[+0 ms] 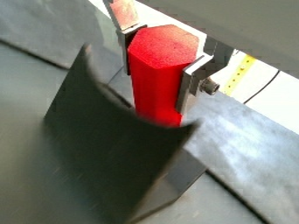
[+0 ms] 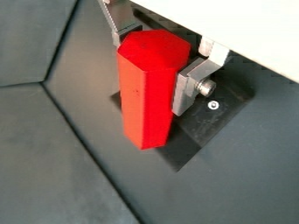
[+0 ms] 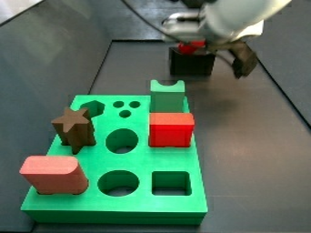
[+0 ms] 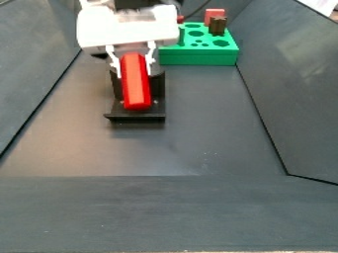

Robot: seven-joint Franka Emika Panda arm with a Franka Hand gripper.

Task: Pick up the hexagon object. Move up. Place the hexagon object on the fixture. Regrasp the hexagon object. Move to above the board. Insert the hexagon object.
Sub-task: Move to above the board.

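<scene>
Over the fixture (image 4: 136, 111), the tool (image 2: 158, 66) clamps the hexagon object (image 2: 149, 87); open floor all round.

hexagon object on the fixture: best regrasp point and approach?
Grip the hexagon object across two opposite flat faces near its upper end, coming from above. It leans at a slant against the fixture, whose base blocks its lower end. The claw sits there now, fingers flanking it.

Red hexagon object (image 2: 149, 87) leans at a slant on the dark fixture (image 1: 111, 144), pinched between the claw (image 1: 163, 54) fingers, well apart from the green board (image 3: 115, 173) with its shaped holes in both side views.
</scene>
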